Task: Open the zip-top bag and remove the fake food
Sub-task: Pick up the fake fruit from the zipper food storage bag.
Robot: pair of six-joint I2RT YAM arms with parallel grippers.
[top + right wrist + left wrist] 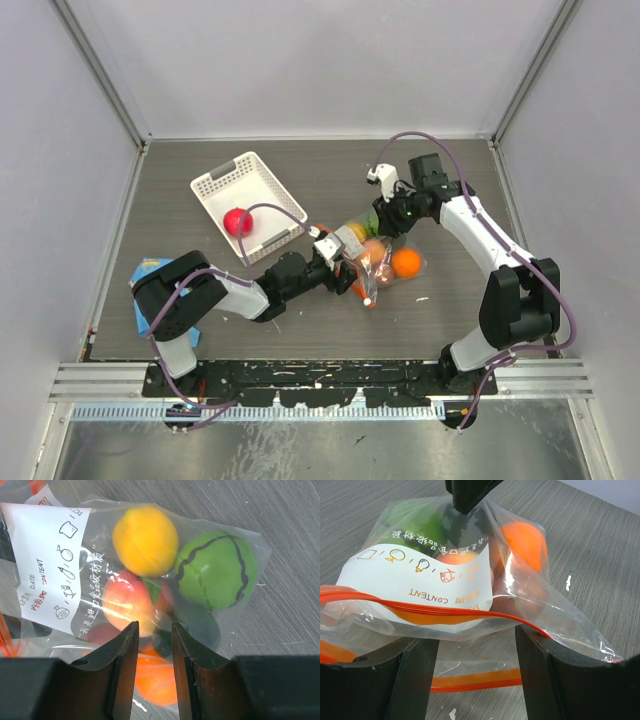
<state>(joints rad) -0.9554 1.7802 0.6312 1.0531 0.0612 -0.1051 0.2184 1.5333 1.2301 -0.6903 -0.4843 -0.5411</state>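
The clear, crinkly plastic zip-top bag (378, 262) lay mid-table, my right gripper (152, 630) part open above it, my left gripper (476, 647) spread apart at its mouth. I judged the slick film might slip from a pinch, letting the small round plastic fruits (145, 532) roll off. Its red-orange zip strip (420, 608) looked parted, the film wrinkled; a white plastic basket (221, 170) sat far-left.

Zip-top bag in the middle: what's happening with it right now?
The clear plastic zip-top bag lies mid-table, its red-orange zip open. The right gripper hovers part open above the bag; the left gripper sits open at the mouth. Several round toy fruits are inside it; one red ball lies in the white plastic basket.
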